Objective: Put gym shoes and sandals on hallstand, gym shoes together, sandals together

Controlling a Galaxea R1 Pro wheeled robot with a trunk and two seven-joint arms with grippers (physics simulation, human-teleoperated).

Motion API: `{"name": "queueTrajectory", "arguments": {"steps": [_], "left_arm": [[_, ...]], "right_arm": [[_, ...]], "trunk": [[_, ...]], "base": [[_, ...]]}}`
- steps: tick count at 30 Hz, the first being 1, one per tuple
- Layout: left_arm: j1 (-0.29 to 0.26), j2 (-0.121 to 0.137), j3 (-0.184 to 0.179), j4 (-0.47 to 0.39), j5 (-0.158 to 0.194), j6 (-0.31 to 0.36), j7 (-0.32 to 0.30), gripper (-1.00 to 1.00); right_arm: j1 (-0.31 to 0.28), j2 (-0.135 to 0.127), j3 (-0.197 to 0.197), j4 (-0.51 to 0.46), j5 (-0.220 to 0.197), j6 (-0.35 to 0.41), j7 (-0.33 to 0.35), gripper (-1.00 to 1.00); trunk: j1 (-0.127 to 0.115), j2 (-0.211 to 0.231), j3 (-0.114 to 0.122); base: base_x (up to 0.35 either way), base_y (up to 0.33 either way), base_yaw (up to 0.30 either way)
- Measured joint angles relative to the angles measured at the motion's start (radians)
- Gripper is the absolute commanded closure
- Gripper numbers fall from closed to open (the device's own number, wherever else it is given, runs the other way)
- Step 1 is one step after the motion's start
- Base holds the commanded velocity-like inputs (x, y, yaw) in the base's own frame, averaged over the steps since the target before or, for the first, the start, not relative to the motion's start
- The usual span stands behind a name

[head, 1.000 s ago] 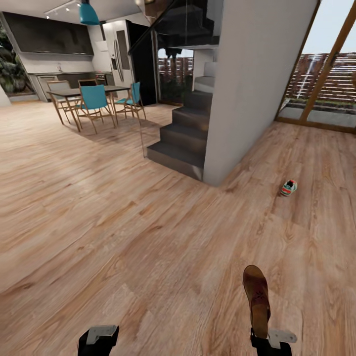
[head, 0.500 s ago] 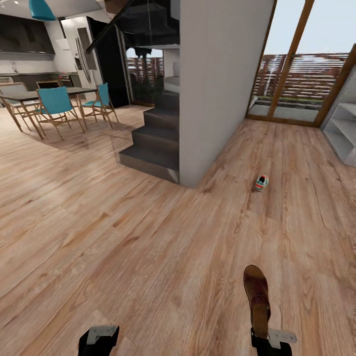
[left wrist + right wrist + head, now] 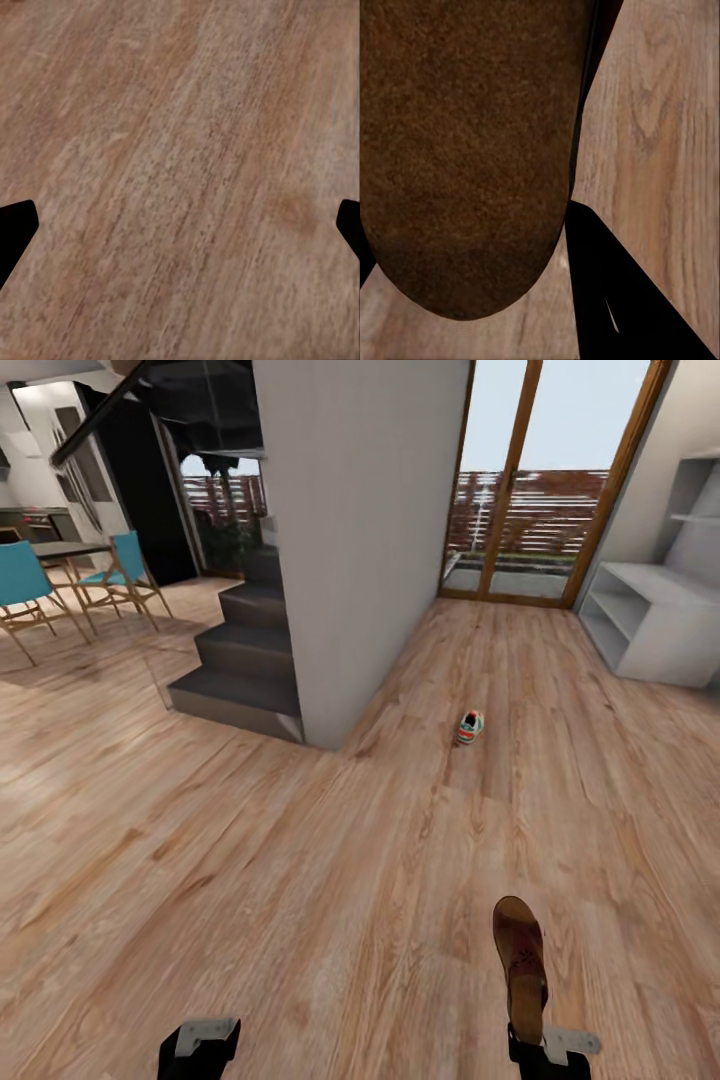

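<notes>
Dark stairs (image 3: 240, 650) beside a grey wall (image 3: 350, 540); teal chairs (image 3: 30, 585), apparently at a table.

Bright daylight (soft focus, blurred wrist views)

No text, label, brand, number or sign can be read anywhere.

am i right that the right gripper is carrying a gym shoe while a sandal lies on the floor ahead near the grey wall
Swapped. In the head view the right gripper carries a brown sandal, and it is a gym shoe that lies on the floor ahead near the grey wall.
</notes>
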Motion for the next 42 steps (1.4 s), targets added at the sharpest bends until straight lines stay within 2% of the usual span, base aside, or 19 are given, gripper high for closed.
{"name": "queueTrajectory", "arguments": {"steps": [18,28,42], "left_arm": [[0.000,0.002,0.002,0.000,0.000,0.001,0.001,-1.00],[0.000,0.012,0.002,0.000,0.000,0.001,0.001,-1.00],[0.000,0.018,0.003,0.000,0.002,0.001,0.001,-1.00]], "right_arm": [[0.000,0.000,-0.001,-0.002,-0.002,0.001,-0.001,1.00],[0.000,-0.002,-0.003,-0.002,-0.003,0.000,-0.003,1.00],[0.000,-0.001,0.000,-0.001,0.004,-0.001,0.005,1.00]], "trunk": [[0.000,0.000,0.000],[0.000,0.000,0.000],[0.000,0.000,0.000]], "base": [[0.274,-0.197,-0.300],[0.310,-0.162,-0.298],[0.326,-0.072,-0.044]]}}
